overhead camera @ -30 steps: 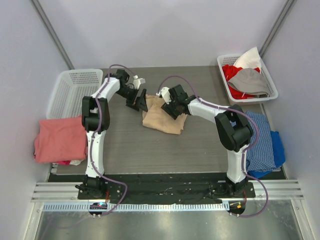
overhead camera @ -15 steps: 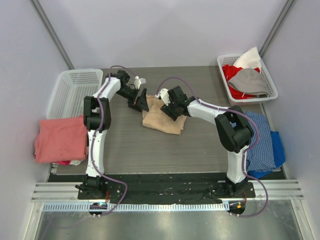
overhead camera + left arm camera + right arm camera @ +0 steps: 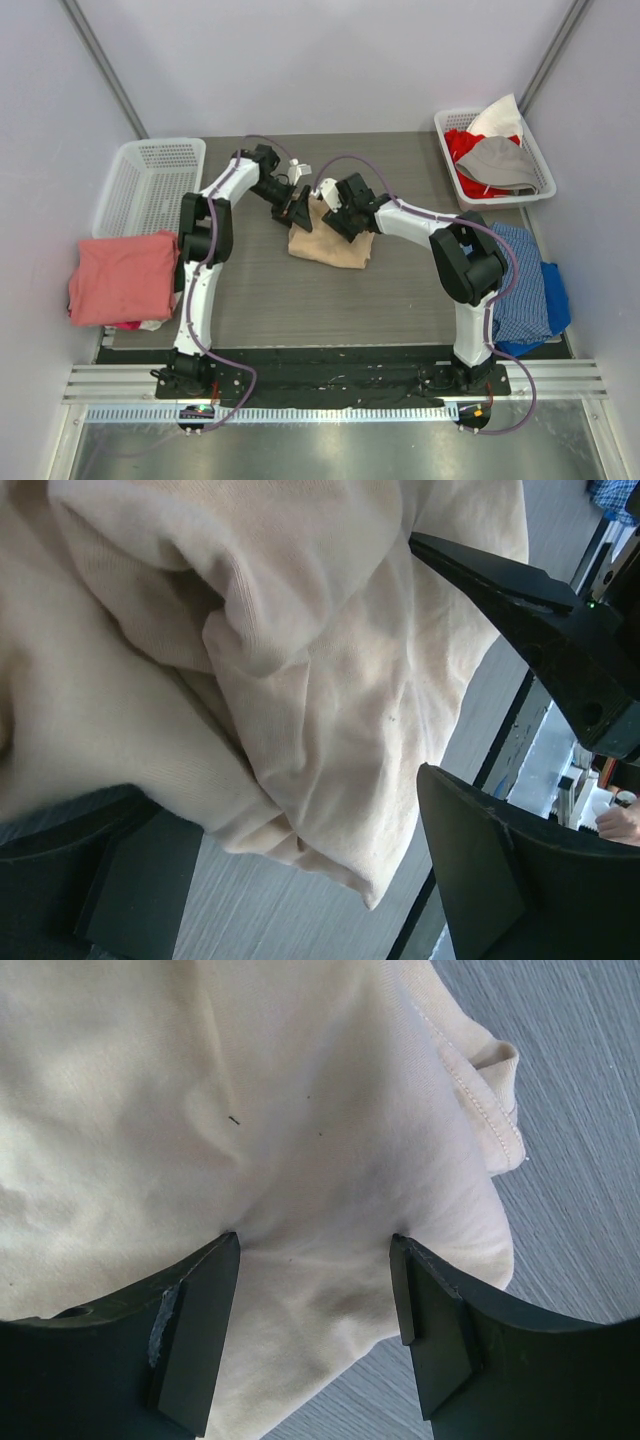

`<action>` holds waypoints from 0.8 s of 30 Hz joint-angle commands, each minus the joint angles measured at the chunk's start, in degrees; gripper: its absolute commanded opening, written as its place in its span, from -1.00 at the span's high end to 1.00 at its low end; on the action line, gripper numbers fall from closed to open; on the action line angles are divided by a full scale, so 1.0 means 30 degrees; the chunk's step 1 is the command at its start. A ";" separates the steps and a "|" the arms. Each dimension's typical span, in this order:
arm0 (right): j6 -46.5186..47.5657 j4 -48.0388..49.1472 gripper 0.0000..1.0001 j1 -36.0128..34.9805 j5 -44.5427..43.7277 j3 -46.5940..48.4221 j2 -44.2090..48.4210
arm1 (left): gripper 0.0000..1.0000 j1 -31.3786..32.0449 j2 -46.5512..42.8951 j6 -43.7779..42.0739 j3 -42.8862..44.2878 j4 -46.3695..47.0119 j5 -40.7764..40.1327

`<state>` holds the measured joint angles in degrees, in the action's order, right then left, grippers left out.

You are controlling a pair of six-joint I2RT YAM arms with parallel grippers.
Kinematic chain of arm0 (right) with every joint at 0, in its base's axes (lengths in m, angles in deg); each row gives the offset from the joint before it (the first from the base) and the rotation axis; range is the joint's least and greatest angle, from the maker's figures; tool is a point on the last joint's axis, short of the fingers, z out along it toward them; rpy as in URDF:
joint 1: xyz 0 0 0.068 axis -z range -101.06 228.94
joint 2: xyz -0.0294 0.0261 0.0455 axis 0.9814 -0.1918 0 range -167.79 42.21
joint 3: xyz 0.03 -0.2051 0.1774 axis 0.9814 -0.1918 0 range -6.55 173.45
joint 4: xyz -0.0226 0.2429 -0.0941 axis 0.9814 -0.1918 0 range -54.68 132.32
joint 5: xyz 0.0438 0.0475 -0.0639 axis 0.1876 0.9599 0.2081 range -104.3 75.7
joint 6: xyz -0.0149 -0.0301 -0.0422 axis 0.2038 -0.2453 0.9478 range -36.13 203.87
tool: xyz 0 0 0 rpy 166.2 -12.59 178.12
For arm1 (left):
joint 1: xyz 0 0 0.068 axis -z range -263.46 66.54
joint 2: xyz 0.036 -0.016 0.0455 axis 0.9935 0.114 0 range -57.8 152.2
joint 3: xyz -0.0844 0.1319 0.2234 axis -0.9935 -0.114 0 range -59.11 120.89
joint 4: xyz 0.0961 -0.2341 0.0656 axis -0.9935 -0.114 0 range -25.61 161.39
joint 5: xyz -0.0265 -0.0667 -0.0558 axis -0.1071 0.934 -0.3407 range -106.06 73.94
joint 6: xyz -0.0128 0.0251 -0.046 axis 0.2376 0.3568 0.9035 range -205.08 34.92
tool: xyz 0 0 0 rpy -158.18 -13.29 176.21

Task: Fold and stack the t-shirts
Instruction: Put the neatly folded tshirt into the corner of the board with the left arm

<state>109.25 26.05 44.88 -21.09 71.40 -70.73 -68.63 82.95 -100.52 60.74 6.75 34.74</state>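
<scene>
Basket [image 3: 148, 190], white, sat far left, with a folded salmon-pink t-shirt [image 3: 120, 278] just in front of it at the table edge. Left gripper [image 3: 295, 210] reached low over the left edge of the tan t-shirt [image 3: 335, 250] mid-table, jaws wide apart, clamping nothing. Right gripper [image 3: 336, 222] sat just beside it, fingertips [image 3: 222, 1260] spread and pressed into the cloth, nothing pinched. Second basket [image 3: 447, 128] of clothes stood far right, checked blue cloth [image 3: 520, 290] nearer.

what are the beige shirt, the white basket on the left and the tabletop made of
Beige shirt: soft knit cloth, probably cotton jersey; matte, fine knit texture, stitched hem. White basket: likely moulded plastic, going by its perforated walls. Tabletop: grey with a wood-grain look, perhaps laminate; can't tell for sure.
</scene>
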 commanded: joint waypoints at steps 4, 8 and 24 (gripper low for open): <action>0.0180 0.0765 -0.40 -0.0130 -0.0228 -0.0203 0.1174 | -0.44 0.0330 0.0750 -0.0302 -0.1161 0.0366 -0.0881; 0.0210 0.0795 -0.40 -0.0130 -0.0228 -0.0349 0.1262 | -0.21 0.0359 0.0633 -0.0390 -0.1688 0.0628 -0.1523; 0.0502 0.0883 -0.40 -0.0130 -0.0345 -0.0935 0.1760 | 0.42 0.0915 0.0838 0.0079 -0.1631 0.0454 -0.1760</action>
<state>110.04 26.95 44.88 -21.70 69.37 -69.51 -67.49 83.11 -100.00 56.57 8.46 33.32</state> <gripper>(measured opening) 0.697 0.343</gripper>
